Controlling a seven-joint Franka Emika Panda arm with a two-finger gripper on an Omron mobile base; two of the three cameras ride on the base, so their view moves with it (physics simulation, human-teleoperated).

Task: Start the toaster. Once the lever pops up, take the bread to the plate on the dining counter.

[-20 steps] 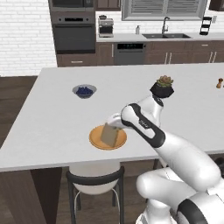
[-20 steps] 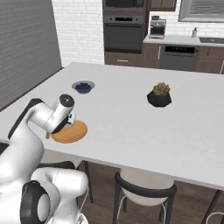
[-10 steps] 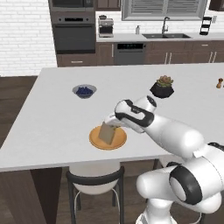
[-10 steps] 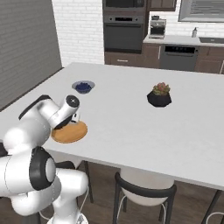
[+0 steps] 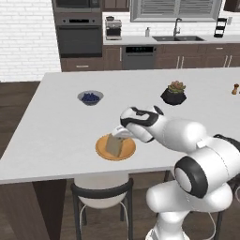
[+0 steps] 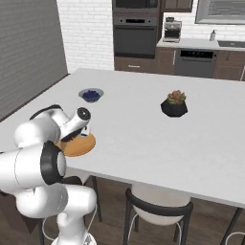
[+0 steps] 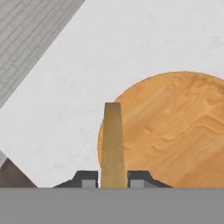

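Note:
The bread (image 5: 113, 144) is a thin tan slice standing on edge, its lower end over the orange plate (image 5: 101, 150) near the front edge of the white dining counter (image 5: 56, 126). My gripper (image 5: 120, 134) is shut on the slice's top end. In the hand view the bread (image 7: 113, 140) runs edge-on between my two dark fingertips (image 7: 85, 178), with the plate (image 7: 175, 127) below and to its right. From the right base, my arm covers part of the plate (image 6: 81, 146). The toaster is out of view.
A grey bowl of blue berries (image 5: 90, 97) sits behind the plate, and a potted succulent (image 5: 174, 93) stands at mid-counter. A small shaker (image 5: 235, 89) is at the far right. A stool (image 5: 101, 192) stands under the counter's front edge (image 5: 70, 171).
The arm's elbow and forearm have swung round. The hand and the bread have stayed over the plate, and the grip is the same.

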